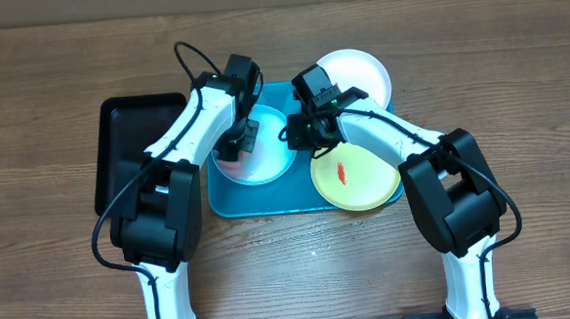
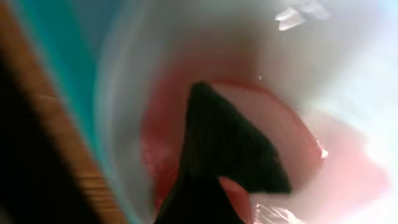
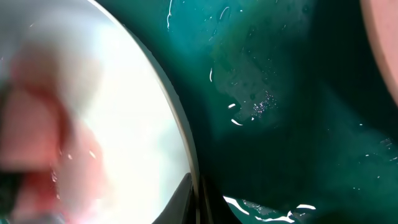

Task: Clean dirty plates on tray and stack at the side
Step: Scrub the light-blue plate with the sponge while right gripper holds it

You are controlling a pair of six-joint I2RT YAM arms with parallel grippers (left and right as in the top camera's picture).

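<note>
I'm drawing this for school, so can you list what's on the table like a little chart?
tray: turquoise, in the middle
blue plate: on tray, red smear
yellow-green plate: red smear, overhangs tray's right edge
white plate: looks clean, far right corner
black tray: left of turquoise one
left hand: over blue plate
right hand: by blue plate's rim

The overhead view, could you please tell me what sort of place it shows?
Probably a robotics test bench, not a real kitchen: two robot arms at a wooden table, and a turquoise tray with plastic plates, the yellow-green plate smeared red.
</note>
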